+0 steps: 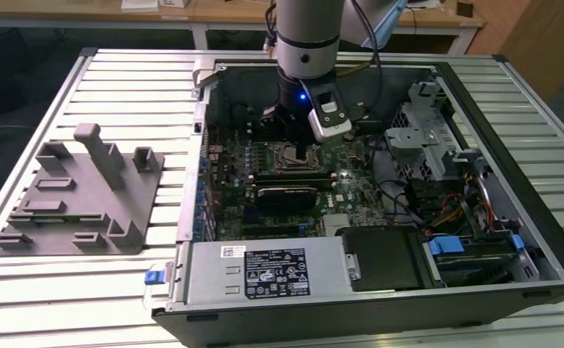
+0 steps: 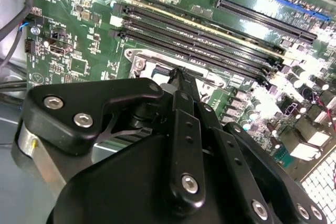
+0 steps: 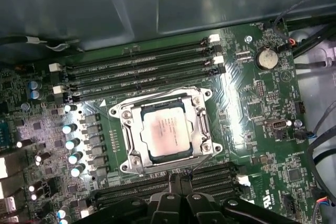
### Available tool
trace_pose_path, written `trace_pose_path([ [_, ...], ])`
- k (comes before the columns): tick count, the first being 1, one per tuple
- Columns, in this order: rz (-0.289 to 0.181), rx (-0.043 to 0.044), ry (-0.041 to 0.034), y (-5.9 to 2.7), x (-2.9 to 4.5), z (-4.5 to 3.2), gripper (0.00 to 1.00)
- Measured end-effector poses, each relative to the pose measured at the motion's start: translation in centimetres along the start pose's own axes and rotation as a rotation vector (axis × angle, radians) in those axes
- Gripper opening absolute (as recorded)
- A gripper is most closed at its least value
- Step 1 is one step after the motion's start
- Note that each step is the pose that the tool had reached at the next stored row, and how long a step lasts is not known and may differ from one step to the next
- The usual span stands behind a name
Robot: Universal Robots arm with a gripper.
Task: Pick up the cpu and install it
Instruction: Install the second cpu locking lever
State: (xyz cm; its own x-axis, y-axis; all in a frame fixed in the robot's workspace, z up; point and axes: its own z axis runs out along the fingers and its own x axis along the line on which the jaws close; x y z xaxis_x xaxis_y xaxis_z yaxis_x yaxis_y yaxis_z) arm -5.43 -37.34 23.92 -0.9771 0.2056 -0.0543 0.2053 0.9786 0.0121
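The cpu (image 3: 164,131) was seen in the first wrist view lying flat inside the socket frame (image 3: 127,129) on the motherboard (image 3: 252,103), its silvery-beige top facing up and the metal frame surrounding it on all sides. Rows of black memory slots (image 3: 142,72) ran along both sides of the socket. The gripper (image 3: 180,178) was positioned just beside the socket's edge, apart from the cpu, with its black fingers drawn together and nothing held between them. In the second wrist view the fingers (image 2: 181,85) were seen closed to a narrow tip just above the socket area.

In the exterior view the arm (image 1: 307,43) was lowered into the open computer case (image 1: 514,167), which lay on a slatted counter (image 1: 127,80), with the gripper (image 1: 307,148) over the motherboard (image 1: 345,156). A grey fixture block (image 1: 79,196) rested on the counter toward the exterior view's left, well apart from the case.
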Motion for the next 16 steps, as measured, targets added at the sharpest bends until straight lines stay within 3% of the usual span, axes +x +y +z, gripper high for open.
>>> trace_pose_path([
  [9,0.000,0.0001,0.0000,-0.11,-0.03,0.00,0.11],
  [16,0.000,0.0002,0.0000,-0.67,-0.18,0.00,0.11],
])
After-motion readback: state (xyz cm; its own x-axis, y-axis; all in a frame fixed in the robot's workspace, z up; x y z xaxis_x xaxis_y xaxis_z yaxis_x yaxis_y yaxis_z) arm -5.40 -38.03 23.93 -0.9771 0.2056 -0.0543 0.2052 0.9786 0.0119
